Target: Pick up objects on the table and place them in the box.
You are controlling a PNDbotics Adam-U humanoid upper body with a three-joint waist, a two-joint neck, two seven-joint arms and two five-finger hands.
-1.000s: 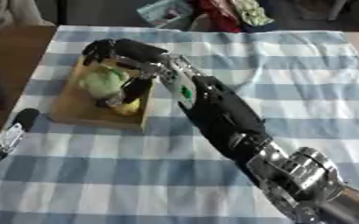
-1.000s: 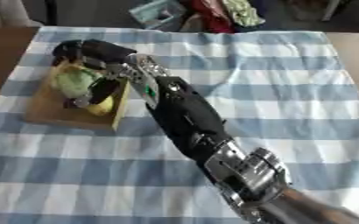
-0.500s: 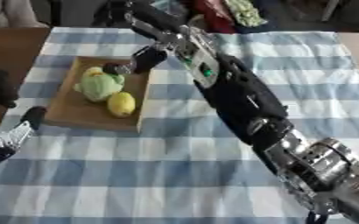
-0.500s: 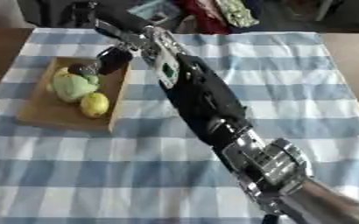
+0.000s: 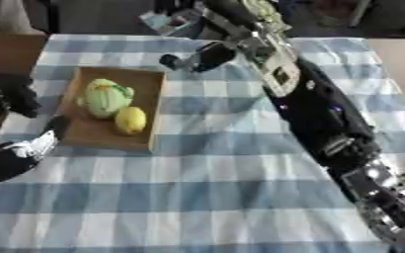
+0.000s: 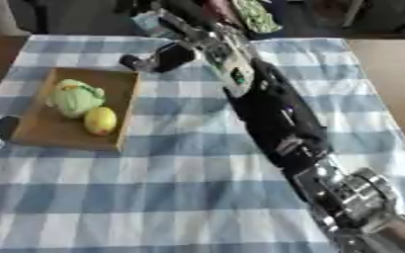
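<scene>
Right hand [image 5: 197,57] sits near the top centre of the frame, at the end of a long black arm [image 5: 323,116] that runs up from the lower right corner. Its dark fingers look relaxed and hold nothing, though the blur there makes the exact spread hard to read. It hangs above the checked cloth [image 5: 215,197], just right of the box's far corner and apart from it.

Left of centre lies the box [image 5: 85,133] (a shallow brown tray, really). In it are a green lumpy thing [image 5: 105,96] toward the far side and a lemon [image 5: 130,119] just in front of it, the two touching or nearly so.

Left hand [image 5: 20,150] shows at the left edge, below the middle, dark with a pale patch, close to the box's near left corner; whether its fingers are spread or curled I cannot tell.

Blue and white checks cover the table, with brown wood [image 5: 12,52] showing at the upper left edge beyond the cloth.
</scene>
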